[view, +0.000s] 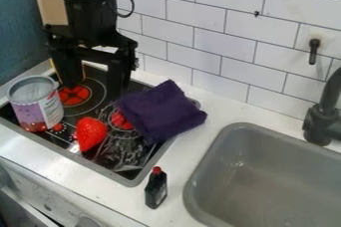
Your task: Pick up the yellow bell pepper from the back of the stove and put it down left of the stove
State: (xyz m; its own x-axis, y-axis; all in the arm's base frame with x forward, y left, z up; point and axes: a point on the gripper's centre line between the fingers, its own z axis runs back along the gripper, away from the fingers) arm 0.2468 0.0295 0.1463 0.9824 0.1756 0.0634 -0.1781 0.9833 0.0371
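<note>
The gripper, with its fingers apart, hangs over the stove near the purple cloth, which seems light and soft, best pinched by a fold.

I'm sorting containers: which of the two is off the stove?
The black bottle with the red cap, on the counter beside the sink; the purple-and-white can stands on the stove.
</note>
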